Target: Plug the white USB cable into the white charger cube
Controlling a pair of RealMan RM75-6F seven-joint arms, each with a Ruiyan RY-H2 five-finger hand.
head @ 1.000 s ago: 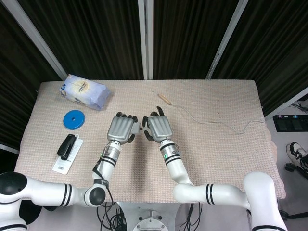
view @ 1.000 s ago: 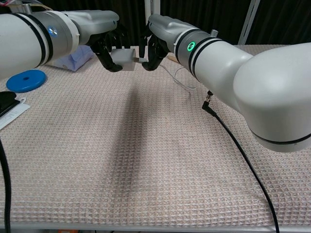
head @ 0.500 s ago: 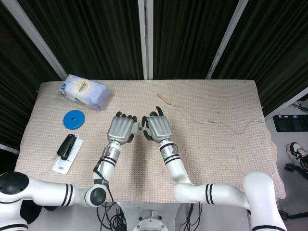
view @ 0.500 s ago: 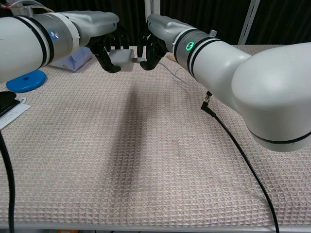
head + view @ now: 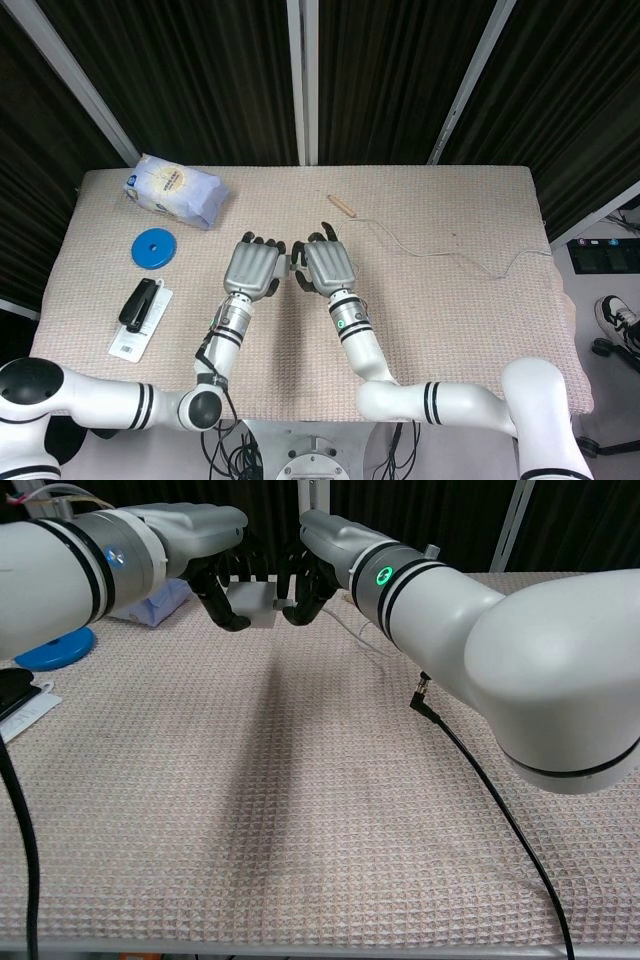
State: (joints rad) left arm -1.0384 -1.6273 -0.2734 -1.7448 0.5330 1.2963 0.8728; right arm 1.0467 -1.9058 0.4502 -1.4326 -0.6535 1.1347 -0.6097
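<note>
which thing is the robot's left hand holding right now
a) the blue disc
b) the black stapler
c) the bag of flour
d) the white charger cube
d: in the chest view the left hand grips the white charger cube above the table, facing the right hand; the blue disc lies untouched near the table's left edge.

place: robot test lab, not a home | backdrop: black curtains (image 5: 200, 70) with pale metal frame bars (image 5: 303, 80) around the table | surface: table covered by a beige waffle cloth (image 5: 450, 310) | floor at right: a power strip (image 5: 605, 255) and someone's shoe (image 5: 617, 318) at the edge
</note>
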